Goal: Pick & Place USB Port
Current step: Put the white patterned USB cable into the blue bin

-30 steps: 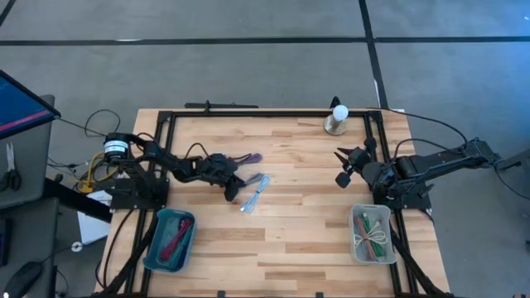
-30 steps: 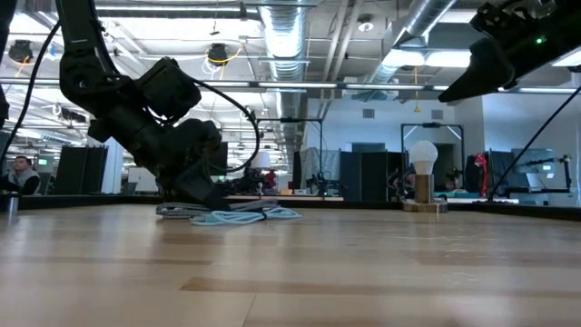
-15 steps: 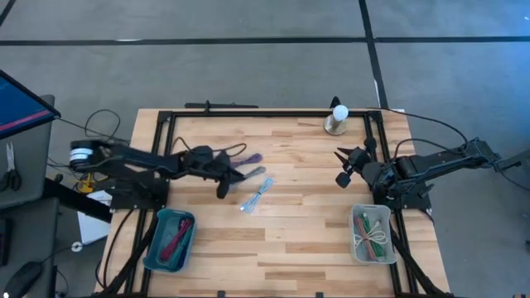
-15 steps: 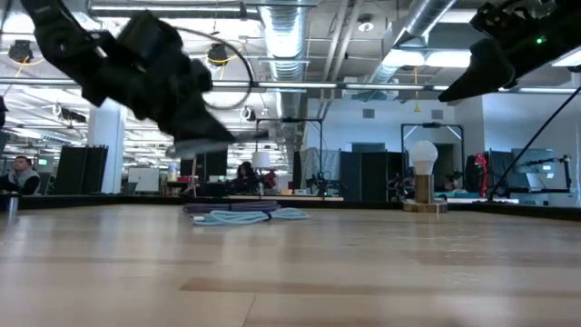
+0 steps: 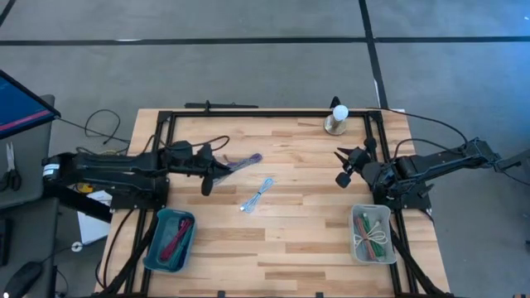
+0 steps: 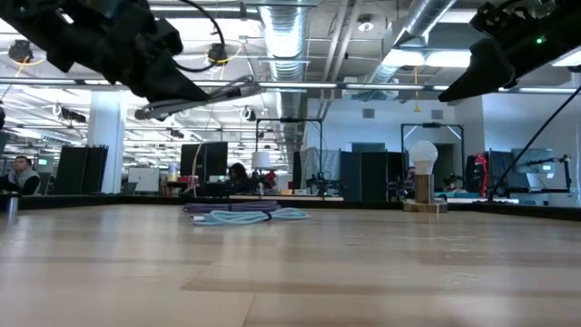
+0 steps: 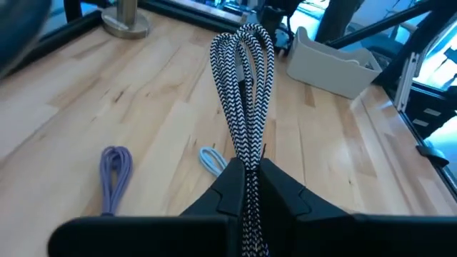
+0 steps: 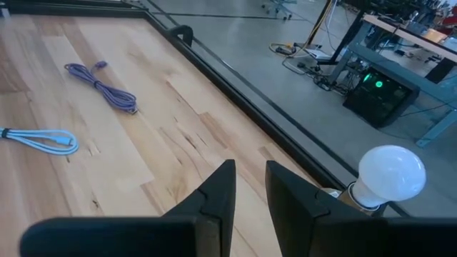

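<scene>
My left gripper (image 5: 214,168) hangs above the table's left part, shut on a black-and-white braided cable bundle (image 7: 243,86). The low view shows this gripper (image 6: 172,86) and the cable (image 6: 213,95) high above the wood. A purple cable (image 5: 248,158) and a light blue cable (image 5: 258,194) lie flat on the table, just right of the gripper. They also show in the left wrist view: purple cable (image 7: 114,168), blue cable (image 7: 211,158). My right gripper (image 5: 344,165) waits open and empty above the table's right part. My left gripper pinches the braided bundle between its two fingers near its middle. The fingers lie along the bundle. The looped end (image 7: 246,39) sticks out past the fingertips toward the table's right. The bundle is lifted clear of the table.
A blue bin (image 5: 170,240) with cables stands at the near left. A grey bin (image 5: 370,234) with cables stands at the near right. A white bulb on a metal base (image 5: 336,118) sits at the far edge. A black frame (image 5: 273,112) borders the table.
My left gripper has risen from the table beside the cables and drawn back toward the left edge. It has carried the braided bundle up, clear of the wood. The purple and blue cables have stayed where they lay.
</scene>
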